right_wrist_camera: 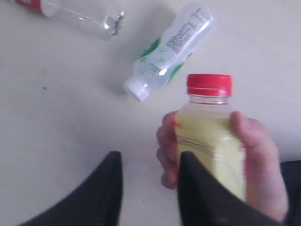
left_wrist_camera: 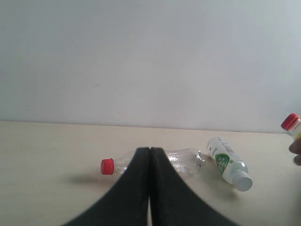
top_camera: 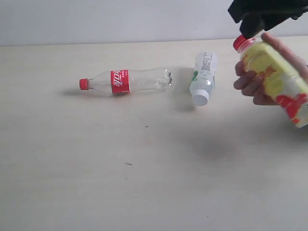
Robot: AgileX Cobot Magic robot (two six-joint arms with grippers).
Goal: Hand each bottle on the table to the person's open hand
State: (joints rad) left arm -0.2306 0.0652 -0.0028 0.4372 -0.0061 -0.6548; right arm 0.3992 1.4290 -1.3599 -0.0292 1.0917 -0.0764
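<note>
Nearest to me, the left arm's jaws are pressed flat together with nothing in them, and they face across the pale beige table toward the lying bottles. Over on the right, the yellow plastic bottle with the red cap is tilted in the air with its cap up and away. The person's bare hand is wrapped around it, and as far as I can see that hand alone carries it. A little further back, just left of the hand, the small clear bottle with the white-and-green label lies on its side on the table. Its white cap points toward me and its long axis runs near-to-far with a slight lean. To its left lies the clear plastic bottle with the red cap and red label, also on its side but lengthwise across the table. Its cap points left, and its base is near the white-and-green one without touching it. Furthest back and highest, the right arm hangs just above the yellow bottle's cap. Its wrist camera shows the jaws spread and clamping nothing, though one sits so close to the yellow bottle that I can't tell if it brushes it. I'd judge the white-and-green bottle the next pick. It is the one nearer the right arm, down and to the left of those jaws, which would need to close across its body rather than along it.
</note>
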